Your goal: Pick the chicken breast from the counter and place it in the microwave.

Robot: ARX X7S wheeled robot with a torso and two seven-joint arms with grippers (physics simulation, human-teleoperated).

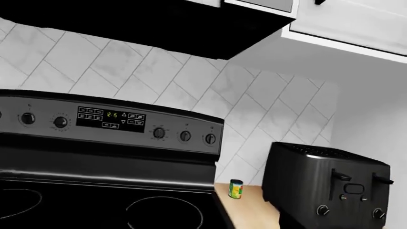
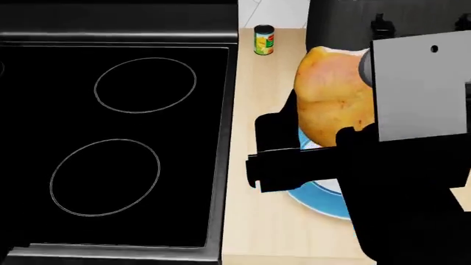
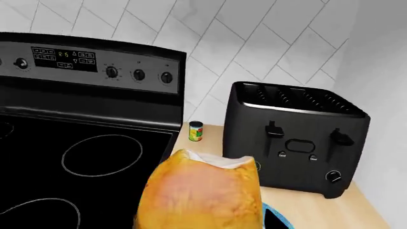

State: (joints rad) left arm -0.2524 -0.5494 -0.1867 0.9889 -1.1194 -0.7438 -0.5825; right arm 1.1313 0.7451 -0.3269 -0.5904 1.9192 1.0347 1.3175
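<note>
Far left sits the glossy black stove top [image 2: 118,138] with its thin white burner rings, and right alongside runs the light beige wood-grain bench [image 2: 257,221], a small yellow-green labelled can [image 2: 263,40] standing at its back near the matte black toaster [image 3: 296,138]. Next across, the smooth golden-orange chicken breast [image 2: 335,96] is up off the bench, grasped in the right hand [image 2: 324,138] above a round blue plate [image 2: 324,201], the grey arm block crowding the right edge. The left hand isn't visible anywhere.
</note>
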